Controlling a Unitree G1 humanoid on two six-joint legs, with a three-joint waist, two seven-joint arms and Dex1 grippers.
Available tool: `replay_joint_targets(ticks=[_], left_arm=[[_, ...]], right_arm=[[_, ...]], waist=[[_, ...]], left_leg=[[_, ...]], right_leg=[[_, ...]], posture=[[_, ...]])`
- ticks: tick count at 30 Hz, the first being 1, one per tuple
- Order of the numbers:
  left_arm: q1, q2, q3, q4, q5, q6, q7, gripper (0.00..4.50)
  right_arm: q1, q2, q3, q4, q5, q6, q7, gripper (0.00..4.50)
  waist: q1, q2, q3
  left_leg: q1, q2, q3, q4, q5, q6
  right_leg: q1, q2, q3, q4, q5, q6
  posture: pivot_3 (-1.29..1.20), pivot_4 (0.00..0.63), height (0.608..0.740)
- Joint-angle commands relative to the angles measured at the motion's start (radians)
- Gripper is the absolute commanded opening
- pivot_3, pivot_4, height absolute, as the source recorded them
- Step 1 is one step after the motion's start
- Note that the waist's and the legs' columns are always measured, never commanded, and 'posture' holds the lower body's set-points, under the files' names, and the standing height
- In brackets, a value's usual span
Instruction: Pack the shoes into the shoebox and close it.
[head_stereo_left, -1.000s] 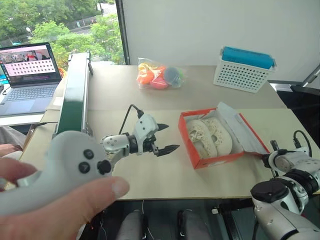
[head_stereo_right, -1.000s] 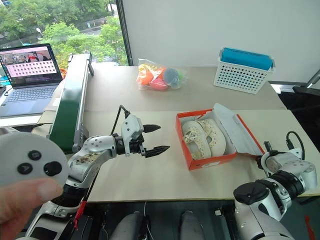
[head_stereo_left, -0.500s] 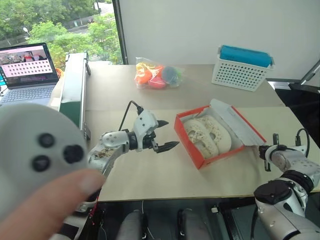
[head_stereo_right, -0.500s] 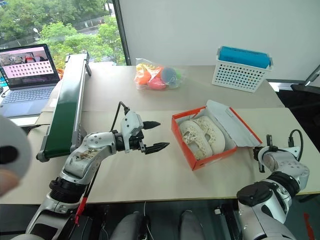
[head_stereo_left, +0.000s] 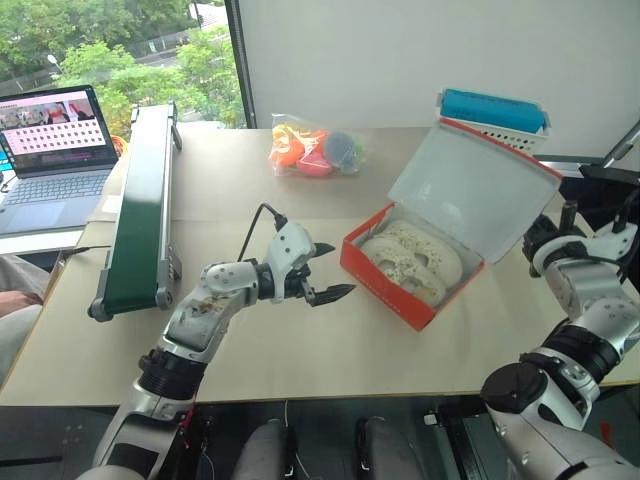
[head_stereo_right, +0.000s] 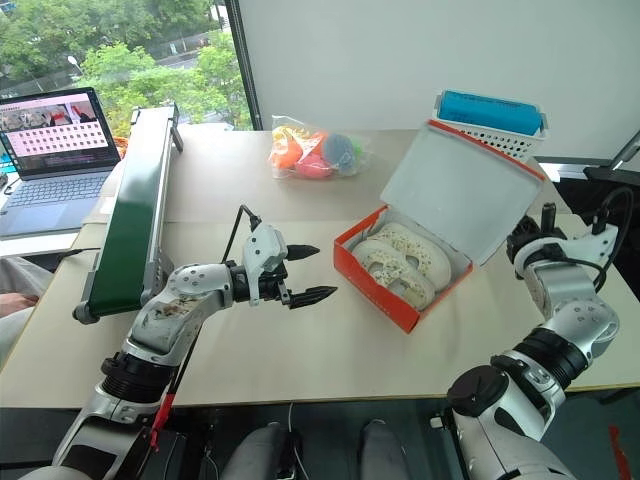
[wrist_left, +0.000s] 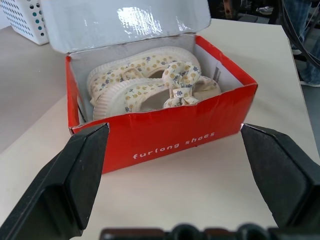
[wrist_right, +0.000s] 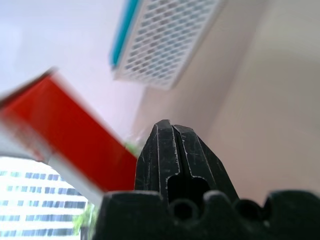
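The orange-red shoebox (head_stereo_left: 385, 291) sits right of the table's middle, with both cream shoes (head_stereo_left: 415, 262) side by side inside. Its white-lined lid (head_stereo_left: 470, 190) stands raised and tilted over the box. My right gripper (wrist_right: 172, 132) is shut with nothing in it. It is up behind the lid's red outer face, near the lid's lower right corner; whether it touches the lid I cannot tell. My left gripper (head_stereo_left: 342, 268) hangs open just left of the box, pointing at its long red side wall (wrist_left: 165, 140).
A white perforated basket with a teal top (head_stereo_left: 495, 120) stands behind the lid at the back right. A clear bundle of orange and blue toys (head_stereo_left: 315, 150) lies at the back centre. A green conveyor (head_stereo_left: 140, 200) and a laptop (head_stereo_left: 50, 140) are at the left.
The lid, flat open to the right a second ago, has swung up over the box. My right gripper rose with it. The box slid slightly left. A hand holding a white controller left the view.
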Motion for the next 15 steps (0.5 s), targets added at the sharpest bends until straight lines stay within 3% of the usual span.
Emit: replay_joint_targets(ticks=[1,9,15], left_arm=[[-0.024,-0.003,0.001,-0.015,0.008,-0.029,-0.005,4.5],[-0.022,-0.004,0.004,-0.022,0.01,-0.027,0.0,4.5],[-0.025,-0.008,0.006,-0.021,0.011,-0.027,0.007,4.5]], right_arm=[[0.053,-0.093,0.183,-0.169,0.024,0.074,0.15,0.04],[0.219,-0.359,0.625,-0.379,-0.043,0.244,0.428,0.04],[0.212,-0.427,0.803,-0.314,-0.182,0.233,0.467,0.04]], waist=[[0.001,0.0,0.0],[0.003,0.0,0.001],[0.006,-0.001,0.002]], left_leg=[[0.0,0.0,0.0,0.0,0.0,0.0],[0.0,0.001,0.0,0.0,0.0,0.0],[-0.001,0.0,0.0,0.0,0.0,0.0]], right_leg=[[0.0,0.0,0.0,0.0,0.0,0.0],[0.0,0.0,-0.001,-0.001,0.0,0.0],[0.0,-0.001,-0.001,-0.002,0.0,0.0]], posture=[[0.0,0.15,0.699],[0.0,0.15,0.699],[0.0,0.15,0.699]])
